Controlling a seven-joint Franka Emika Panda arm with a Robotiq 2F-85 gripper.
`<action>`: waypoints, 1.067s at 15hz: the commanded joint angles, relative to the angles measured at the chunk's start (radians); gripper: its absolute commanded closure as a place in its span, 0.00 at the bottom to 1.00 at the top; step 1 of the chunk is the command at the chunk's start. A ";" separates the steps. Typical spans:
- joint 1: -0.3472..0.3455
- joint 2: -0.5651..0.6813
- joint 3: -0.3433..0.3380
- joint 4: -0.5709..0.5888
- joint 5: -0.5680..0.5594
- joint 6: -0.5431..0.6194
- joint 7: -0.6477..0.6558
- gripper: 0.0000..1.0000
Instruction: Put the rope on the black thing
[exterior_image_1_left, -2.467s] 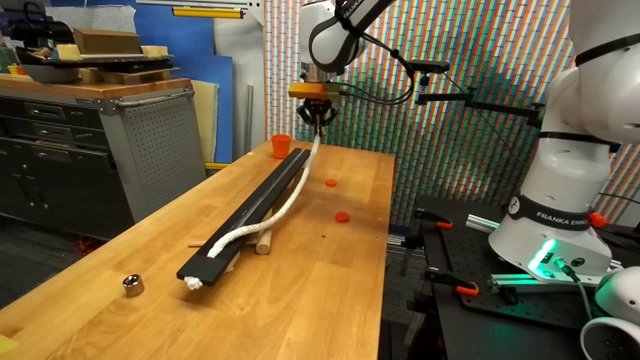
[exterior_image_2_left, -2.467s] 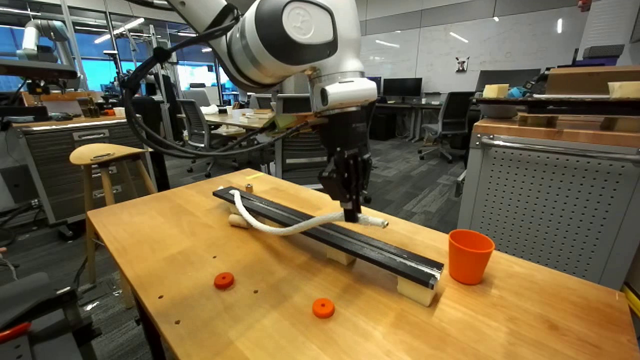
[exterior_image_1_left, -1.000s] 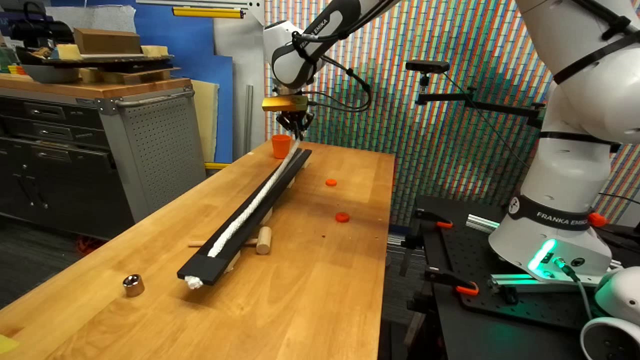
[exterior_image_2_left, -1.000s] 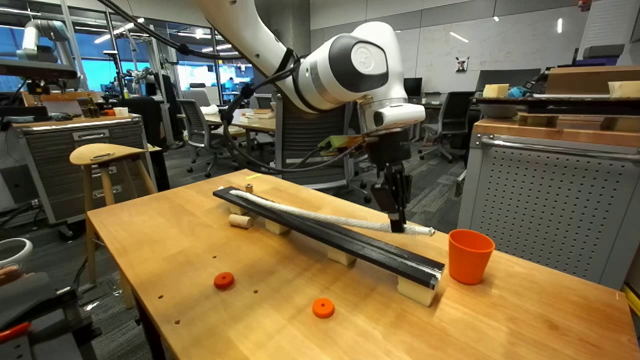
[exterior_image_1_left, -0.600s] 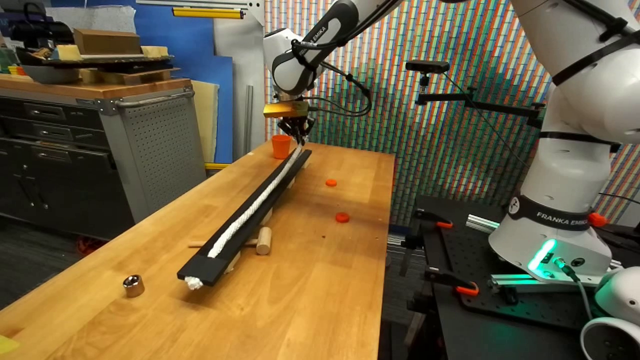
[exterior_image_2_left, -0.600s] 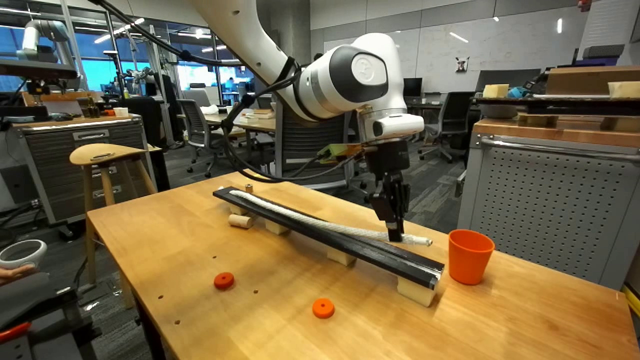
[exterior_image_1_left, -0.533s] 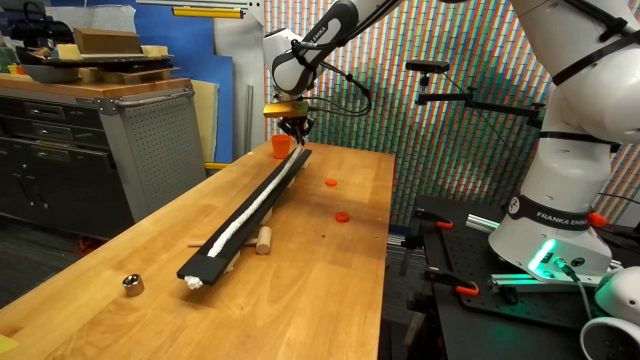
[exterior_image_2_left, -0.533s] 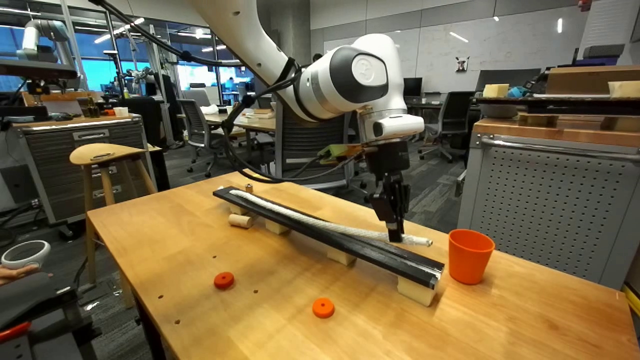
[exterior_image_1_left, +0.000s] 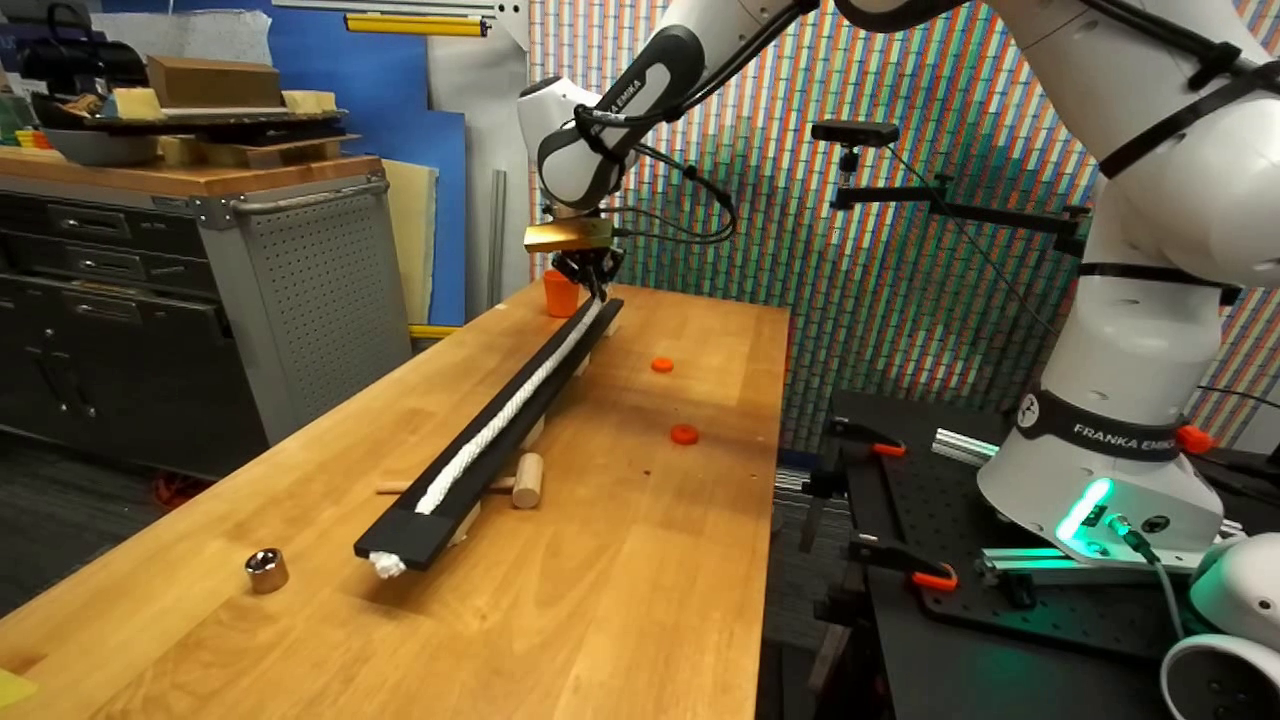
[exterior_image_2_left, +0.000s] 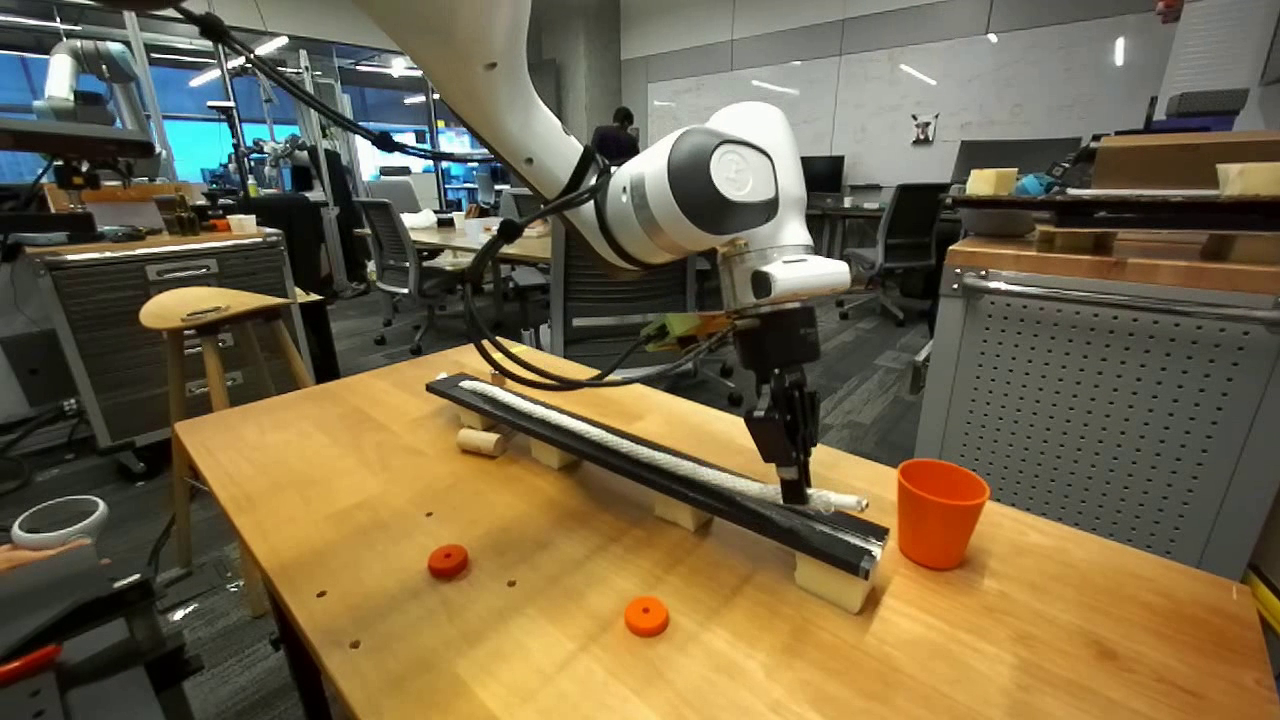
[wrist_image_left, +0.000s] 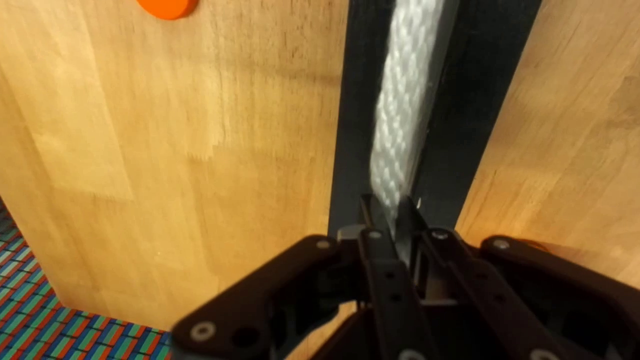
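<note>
Plainly, the pincer (exterior_image_2_left: 795, 492) is pinching the rope (exterior_image_1_left: 511, 410) close to one end, gripping it from either side over the black bar (exterior_image_2_left: 640, 469). A short white tip is sticking out past the grip (whether that tip is touching the bar, I cannot tell), while most of the rope is lying lengthwise along the bar's top. Raised on pale blocks (exterior_image_2_left: 833, 582), the bar is running roughly parallel to the long edges of the counter (exterior_image_1_left: 640, 600). A white tuft (exterior_image_1_left: 386, 566) is poking out at the bar's end farther from the striped backdrop (exterior_image_1_left: 900, 340). Just beside the opposite end, an orange cup (exterior_image_2_left: 940, 520) is standing upright, close to the long edge facing the gray cabinet (exterior_image_1_left: 310, 290) and toward the corner by the backdrop. Near that same edge, toward the tuft's end, a shiny metal cylinder (exterior_image_1_left: 267, 572) is resting. Between the bar and the edge nearest the robot base (exterior_image_1_left: 1110, 440), two orange discs (exterior_image_2_left: 647, 616) are lying apart. A wooden mallet (exterior_image_1_left: 528, 480) is lying crosswise, its handle passing beneath the bar and its head resting on the robot base's side.
</note>
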 joint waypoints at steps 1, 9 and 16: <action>0.006 0.055 -0.018 0.071 -0.027 -0.039 -0.031 0.97; 0.000 0.097 -0.028 0.132 -0.027 -0.056 -0.014 0.97; 0.003 0.093 -0.030 0.124 -0.033 -0.040 -0.022 0.97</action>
